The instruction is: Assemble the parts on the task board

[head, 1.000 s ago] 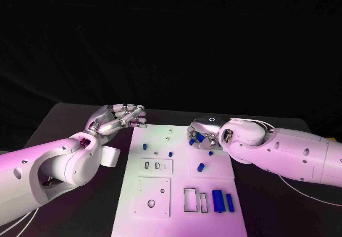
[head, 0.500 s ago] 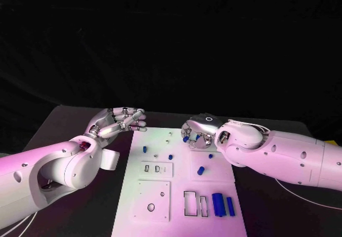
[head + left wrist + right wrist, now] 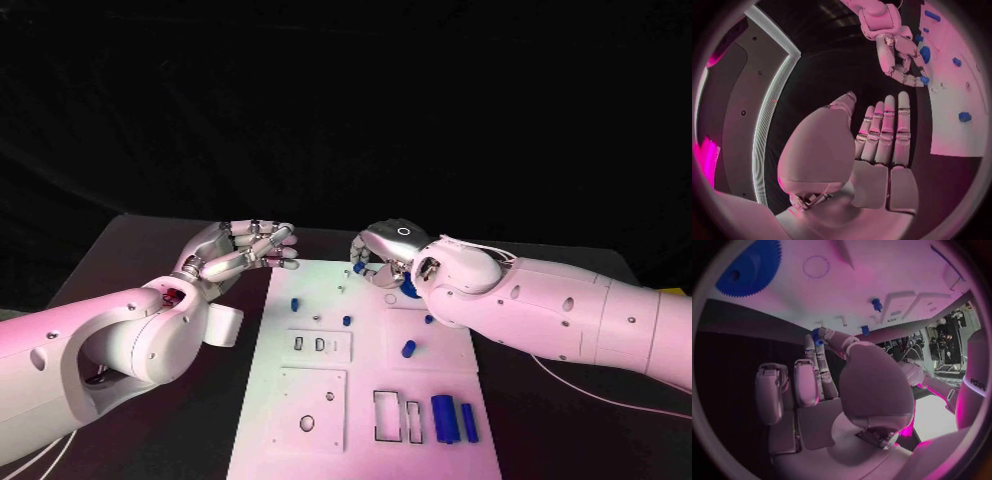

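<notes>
Right hand (image 3: 387,262) pinches a small blue plastic part (image 3: 816,335) over the flat white task board (image 3: 325,400).
Held between fingers for insertion, likely; left hand (image 3: 242,248) waits beside, fingers loosely curled, empty.

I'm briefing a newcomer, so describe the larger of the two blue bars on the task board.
Start at the white task board in the middle of the black table. Go to its near right corner, beside the two rectangular cutouts. Two upright blue bars stand side by side there; the larger blue bar is the wider one, nearer the cutouts.
</notes>
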